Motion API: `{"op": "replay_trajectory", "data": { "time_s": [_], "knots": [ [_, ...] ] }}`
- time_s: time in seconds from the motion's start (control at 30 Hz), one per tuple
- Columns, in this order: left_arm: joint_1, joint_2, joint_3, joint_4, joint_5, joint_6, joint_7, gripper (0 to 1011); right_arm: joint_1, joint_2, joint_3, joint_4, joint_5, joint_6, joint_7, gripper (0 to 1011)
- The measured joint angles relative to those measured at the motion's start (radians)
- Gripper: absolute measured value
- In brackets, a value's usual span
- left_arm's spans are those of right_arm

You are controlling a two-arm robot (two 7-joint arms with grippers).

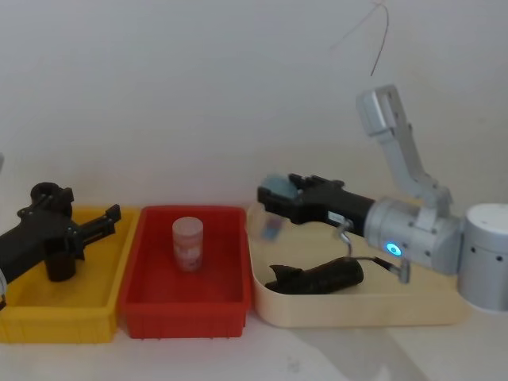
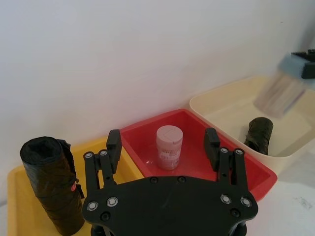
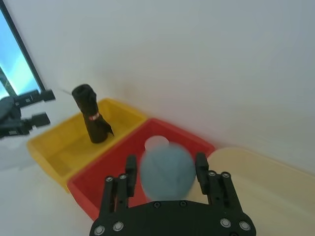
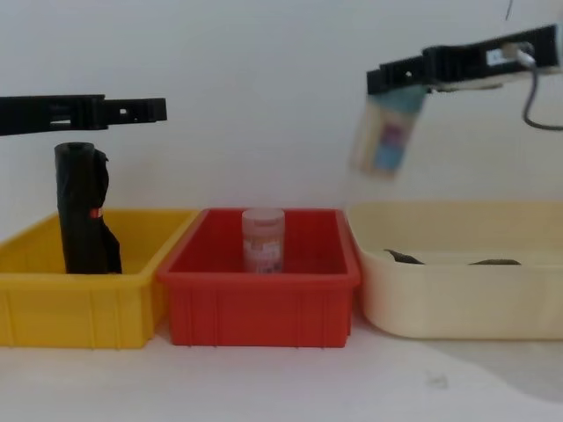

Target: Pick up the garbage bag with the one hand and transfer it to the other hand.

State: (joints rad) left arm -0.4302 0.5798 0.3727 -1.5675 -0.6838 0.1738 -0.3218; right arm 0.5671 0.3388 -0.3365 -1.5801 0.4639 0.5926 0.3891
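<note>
The white worktop (image 4: 264, 387) is carrying three bins in a row across the lower half of the chest view, their side walls touching.

1. The yellow bin (image 4: 79, 316) is sitting at lower left. It is holding a black roll (image 4: 84, 211) that is standing upright and rising well above the rim, with a small red sticker showing on its side.
2. The red bin (image 4: 264, 312) is sitting at lower centre. It is holding one pale pink capped container (image 4: 263, 239), which is standing upright near the middle of the floor.
3. The cream bin (image 4: 457, 299) is sitting at lower right. The garbage bag (image 1: 321, 278) is lying on its side on this bin's floor, toward the near wall, with no gripper touching it.

The left gripper (image 2: 163, 139) is hovering level at the upper left of the chest view, above the yellow bin and just over the top of the black roll. Its jaws are released and spread wide, with nothing between them.

The right gripper (image 3: 166, 164) is reaching in from the upper right, above the cream bin's left end. Its jaws are letting go of a pale, blue-capped object (image 4: 387, 132), which is dropping tilted and blurred below them, clear of the bin.

A plain white wall (image 4: 264, 105) is standing behind the bins.
</note>
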Motion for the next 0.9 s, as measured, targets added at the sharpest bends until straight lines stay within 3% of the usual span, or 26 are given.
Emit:
{"op": "replay_trajectory", "data": {
  "time_s": [0.23, 0.4, 0.9],
  "knots": [
    [0.000, 0.000, 0.000, 0.000, 0.000, 0.000, 0.000, 1001, -0.048, 0.051, 0.007, -0.021, -0.013, -0.043, 0.009, 884],
    [0.000, 0.000, 0.000, 0.000, 0.000, 0.000, 0.000, 1001, -0.083, 0.068, 0.009, -0.029, -0.043, -0.092, -0.022, 1002],
    [-0.009, -0.007, 0.007, 0.018, 0.004, -0.004, -0.023, 1001, -0.196, 0.094, -0.008, -0.100, -0.157, -0.275, -0.107, 999]
  ]
}}
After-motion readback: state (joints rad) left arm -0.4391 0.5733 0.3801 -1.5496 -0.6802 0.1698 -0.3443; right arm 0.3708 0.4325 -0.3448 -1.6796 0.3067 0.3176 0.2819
